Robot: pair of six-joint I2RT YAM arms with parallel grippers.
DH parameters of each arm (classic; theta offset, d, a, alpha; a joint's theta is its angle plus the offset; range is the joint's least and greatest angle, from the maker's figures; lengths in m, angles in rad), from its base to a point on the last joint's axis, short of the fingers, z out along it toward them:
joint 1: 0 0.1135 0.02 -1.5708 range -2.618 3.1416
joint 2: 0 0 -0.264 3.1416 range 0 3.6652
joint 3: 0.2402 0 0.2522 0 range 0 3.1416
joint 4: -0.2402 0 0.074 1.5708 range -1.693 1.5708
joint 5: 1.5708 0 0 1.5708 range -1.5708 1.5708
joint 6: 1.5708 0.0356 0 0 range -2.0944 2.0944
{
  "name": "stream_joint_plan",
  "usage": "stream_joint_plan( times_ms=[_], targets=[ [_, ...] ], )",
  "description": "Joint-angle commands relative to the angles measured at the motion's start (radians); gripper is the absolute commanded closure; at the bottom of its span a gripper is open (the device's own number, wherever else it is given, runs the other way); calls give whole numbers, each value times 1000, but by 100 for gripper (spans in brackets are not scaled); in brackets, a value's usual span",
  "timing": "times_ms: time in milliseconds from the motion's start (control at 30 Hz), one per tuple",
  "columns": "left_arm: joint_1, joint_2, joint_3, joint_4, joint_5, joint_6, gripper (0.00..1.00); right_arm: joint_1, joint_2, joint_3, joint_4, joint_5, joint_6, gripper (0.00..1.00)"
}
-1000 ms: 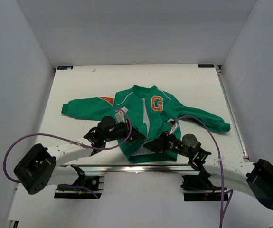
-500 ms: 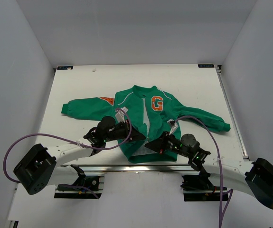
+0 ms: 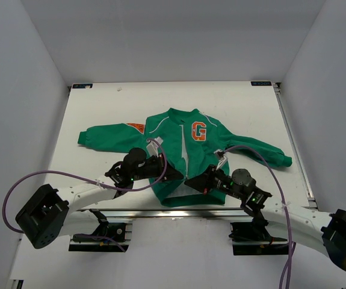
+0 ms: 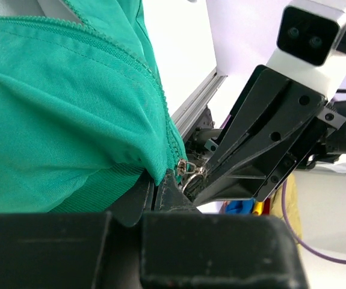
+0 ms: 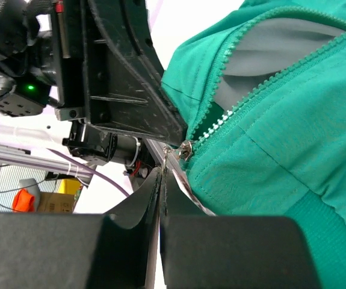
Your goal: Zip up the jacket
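The green jacket (image 3: 179, 150) with its orange G patch (image 3: 199, 130) lies flat on the table, front open above the hem and pale lining (image 5: 281, 57) showing. My left gripper (image 3: 177, 175) is shut on the ribbed hem corner (image 4: 100, 192) just beside the zipper's foot. In the left wrist view the metal slider (image 4: 185, 167) sits right above my left gripper (image 4: 154, 185). My right gripper (image 3: 191, 182) meets it from the right. In the right wrist view my right gripper (image 5: 162, 171) is shut on the thin metal pull tab (image 5: 168, 158) hanging from the slider (image 5: 186, 147).
The white table (image 3: 100, 102) is walled in white on three sides. An aluminium rail (image 3: 179, 212) runs along the near edge under the hem. Purple cables (image 3: 70, 176) loop off both arms. The jacket's sleeves (image 3: 100, 133) spread left and right.
My right gripper has shut on the zipper pull and barely moved. The left gripper has kept its hold on the hem.
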Motion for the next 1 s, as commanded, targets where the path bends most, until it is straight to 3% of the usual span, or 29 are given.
stream_joint_plan(
  times_ms=[0, 200, 367, 567, 967],
  targets=[
    [-5, -30, 8, -43, 15, 58, 100, 6, -29, 79, -32, 24, 3, 100],
    [-25, -34, 12, -51, 55, 118, 100, -11, 14, 175, -242, 47, 25, 100],
    [-31, -42, 4, -49, 54, 144, 100, -91, 46, 205, -253, -126, 84, 100],
    [-33, -73, -8, -67, 37, 184, 100, -226, 95, 301, -512, -296, 54, 100],
    [-59, -65, 25, -118, 78, 320, 100, -287, 216, 346, -398, -468, 80, 100]
  ],
)
